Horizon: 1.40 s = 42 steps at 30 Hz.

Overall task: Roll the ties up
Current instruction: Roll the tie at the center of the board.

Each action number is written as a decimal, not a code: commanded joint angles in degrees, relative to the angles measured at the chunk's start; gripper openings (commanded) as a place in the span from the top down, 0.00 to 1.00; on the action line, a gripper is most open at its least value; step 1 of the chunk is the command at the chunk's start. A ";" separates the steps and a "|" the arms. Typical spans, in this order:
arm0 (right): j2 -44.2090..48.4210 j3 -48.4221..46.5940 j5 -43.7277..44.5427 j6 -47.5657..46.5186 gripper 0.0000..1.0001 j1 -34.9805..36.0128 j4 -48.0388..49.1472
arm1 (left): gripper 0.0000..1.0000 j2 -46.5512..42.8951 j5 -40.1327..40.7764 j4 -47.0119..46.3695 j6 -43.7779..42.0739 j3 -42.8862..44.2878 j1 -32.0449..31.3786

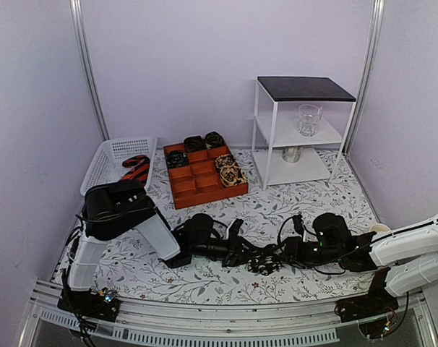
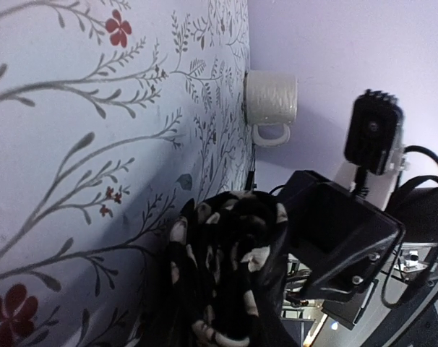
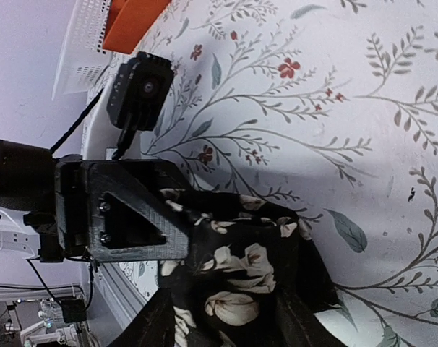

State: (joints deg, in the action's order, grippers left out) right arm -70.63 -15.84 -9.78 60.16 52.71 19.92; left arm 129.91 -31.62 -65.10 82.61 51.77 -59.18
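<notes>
Fabric of this sort should be light, limp and rather slippery, so I expect the tie [image 1: 263,262] to sag and uncoil wherever it is not pinched. Nothing in it looks fragile. The best hold seems to be across the flat width near the coil's outer end, with the other pincer pressing the wound core so the turns stay tight. It is dark, nearly black, with large cream flowers, and is bunched into a loose, crumpled roll. It lies at the near middle of the table [image 1: 320,210], between the two arms. The left pincer [image 1: 248,253] meets it from the left and the right pincer [image 1: 278,257] from the right. Both crowd the cloth, and folds hide the fingertips; the left stands slightly open and the right about half open, but I cannot tell whether either truly grips. Rolled ties [image 1: 230,173] sit in the orange tray [image 1: 199,182] farther back, and a striped one [image 1: 136,168] in the white basket [image 1: 107,155] at far left.
</notes>
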 commanded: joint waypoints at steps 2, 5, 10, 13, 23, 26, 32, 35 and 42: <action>6.57 -7.64 1.44 -9.98 0.50 0.03 -13.64 | 0.77 -3.38 -2.83 4.50 -7.53 -0.21 0.87; 5.81 -8.89 1.46 -9.72 0.50 0.05 -18.94 | 0.75 -3.96 -2.71 4.13 -7.58 -0.47 1.10; 1.82 -5.25 1.77 -4.78 0.50 0.11 -14.27 | 0.67 -3.09 -2.44 -0.24 -4.67 -2.06 1.11; -0.31 -3.85 2.19 -2.04 0.53 0.11 -10.37 | 0.64 -2.37 -2.10 -3.01 -2.62 -3.21 1.09; -4.95 -1.60 3.12 4.71 0.61 2.53 0.46 | 0.40 -4.26 2.48 -8.59 4.46 -10.29 0.05; -5.04 -1.37 3.41 5.50 0.61 2.65 0.77 | 0.38 -6.35 3.45 -6.76 4.45 -12.61 0.03; -5.00 -1.26 3.52 6.14 0.62 3.19 1.10 | 0.36 -11.20 6.08 -1.99 3.49 -17.47 0.02; -4.93 -1.43 3.72 6.24 0.62 3.45 1.17 | 0.37 -13.15 6.17 1.90 1.06 -16.49 -0.30; -5.53 -1.98 4.81 8.43 0.62 4.31 2.88 | 0.40 -8.11 3.31 -1.45 2.04 -11.02 -2.24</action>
State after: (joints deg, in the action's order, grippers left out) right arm -75.07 -17.58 -6.57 66.92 56.01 20.69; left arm 118.83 -26.76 -64.93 84.64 38.37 -59.48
